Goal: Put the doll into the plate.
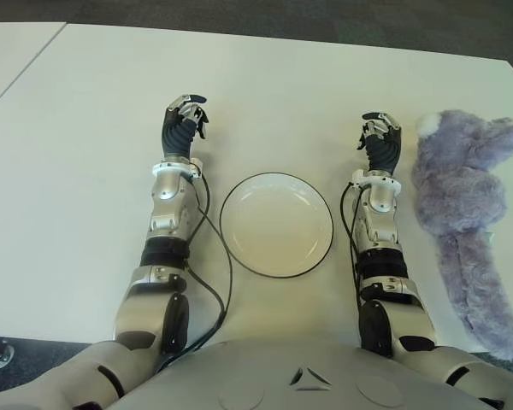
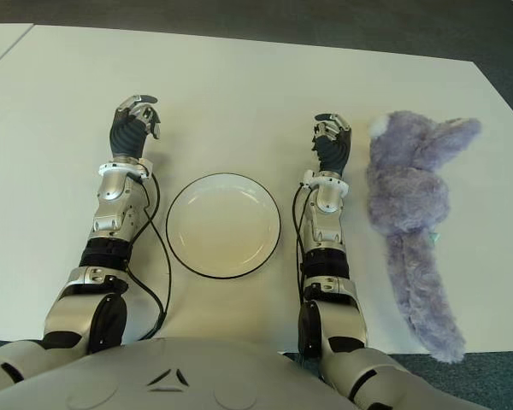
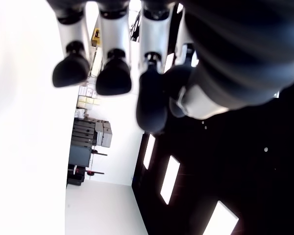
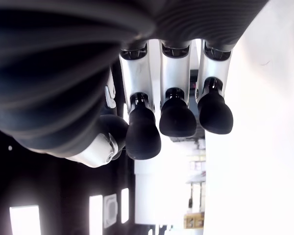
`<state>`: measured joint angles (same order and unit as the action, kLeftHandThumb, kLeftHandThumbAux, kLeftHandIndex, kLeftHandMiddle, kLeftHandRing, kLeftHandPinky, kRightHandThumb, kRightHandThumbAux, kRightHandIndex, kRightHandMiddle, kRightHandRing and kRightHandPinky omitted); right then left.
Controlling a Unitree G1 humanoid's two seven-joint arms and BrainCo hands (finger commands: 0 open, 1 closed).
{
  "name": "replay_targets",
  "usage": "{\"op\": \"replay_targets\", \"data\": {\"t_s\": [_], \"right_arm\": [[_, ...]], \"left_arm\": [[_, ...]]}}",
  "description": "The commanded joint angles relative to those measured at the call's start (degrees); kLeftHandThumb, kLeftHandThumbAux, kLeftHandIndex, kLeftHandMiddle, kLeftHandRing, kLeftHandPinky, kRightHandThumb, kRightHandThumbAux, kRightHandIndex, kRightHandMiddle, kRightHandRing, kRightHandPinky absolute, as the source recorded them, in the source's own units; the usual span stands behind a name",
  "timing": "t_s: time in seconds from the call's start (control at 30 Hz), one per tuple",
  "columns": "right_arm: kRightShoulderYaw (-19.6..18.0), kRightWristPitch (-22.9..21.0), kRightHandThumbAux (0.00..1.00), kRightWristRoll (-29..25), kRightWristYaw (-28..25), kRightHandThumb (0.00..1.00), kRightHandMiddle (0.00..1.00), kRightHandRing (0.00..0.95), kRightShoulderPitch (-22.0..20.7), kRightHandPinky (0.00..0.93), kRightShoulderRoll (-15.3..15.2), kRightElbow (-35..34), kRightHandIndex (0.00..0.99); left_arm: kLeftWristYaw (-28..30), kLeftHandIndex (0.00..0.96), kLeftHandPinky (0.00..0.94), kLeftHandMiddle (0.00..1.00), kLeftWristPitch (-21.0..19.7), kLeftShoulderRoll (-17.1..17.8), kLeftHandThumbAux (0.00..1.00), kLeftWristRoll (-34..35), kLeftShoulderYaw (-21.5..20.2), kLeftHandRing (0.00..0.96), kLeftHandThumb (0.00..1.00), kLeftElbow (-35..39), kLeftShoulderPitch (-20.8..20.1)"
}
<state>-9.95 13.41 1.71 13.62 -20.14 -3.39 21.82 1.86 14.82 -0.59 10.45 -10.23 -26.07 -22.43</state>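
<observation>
Nearest the robot, the plate (image 1: pixel 276 225) sits on the table (image 1: pixel 85 128) between the two forearms, with nothing in it. To its right, the doll (image 1: pixel 468 213), a grey-purple plush, lies on the table outside the right arm. Its long axis runs near to far: the thin tail end reaches toward the robot's edge of the table, and the bulky head and body lie farther out, level with the right hand (image 1: pixel 380 141).

That hand shows just left of the doll's body, close beside it but apart. Its fingers (image 4: pixel 177 117) are loosely curled with empty space beneath them, holding nothing. The left hand (image 1: pixel 183 124) shows on the far side of the plate from the doll, well apart from it, fingers (image 3: pixel 113 76) likewise relaxed and empty.

So the right hand is plainly the nearer one. The doll lies to its right, the plate to its left, and the likely move is a short reach rightward onto the thick body.
</observation>
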Motion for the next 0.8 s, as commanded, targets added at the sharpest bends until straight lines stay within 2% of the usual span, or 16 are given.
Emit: {"op": "replay_targets", "data": {"t_s": [0.03,0.23,0.4,0.57,0.7,0.8], "right_arm": [[1.31,-3.24,0.717,1.63,0.59,0.713,0.802,0.812,3.77,0.747,0.73,-2.16,0.442],[2.27,-5.7,0.717,2.63,0.62,0.712,0.8,0.808,4.76,0.755,0.35,-5.07,0.441],[3.61,-8.07,0.717,5.16,0.84,0.712,0.816,0.82,6.68,0.793,-0.02,-11.49,0.442],[6.5,-13.11,0.715,10.92,2.19,0.714,0.836,0.83,9.53,0.822,0.51,-22.63,0.442],[8.88,-13.59,0.715,18.72,5.43,0.714,0.852,0.841,10.22,0.84,-0.75,-24.35,0.442],[9.66,-14.5,0.715,21.86,6.23,0.715,0.858,0.846,10.61,0.851,-1.07,-25.52,0.442]], "left_arm": [[0.98,0.445,0.797,0.802,-1.13,-0.23,0.7,0.65,0.2,0.8,0.717,-0.16,0.75],[1.41,0.445,0.803,0.803,-1.43,-0.26,0.7,1.19,0.16,0.803,0.717,-0.2,0.66],[1.84,0.445,0.803,0.804,-1.49,-0.25,0.7,1.57,0.09,0.804,0.718,-0.31,0.6],[2.12,0.445,0.799,0.803,-1.46,-0.22,0.7,1.66,0.05,0.803,0.718,-0.43,0.56],[2.03,0.445,0.801,0.804,-1.57,-0.19,0.7,1.72,0.05,0.803,0.718,-0.44,0.54],[1.91,0.445,0.802,0.806,-1.56,-0.21,0.7,1.69,0.08,0.804,0.719,-0.45,0.54]]}}
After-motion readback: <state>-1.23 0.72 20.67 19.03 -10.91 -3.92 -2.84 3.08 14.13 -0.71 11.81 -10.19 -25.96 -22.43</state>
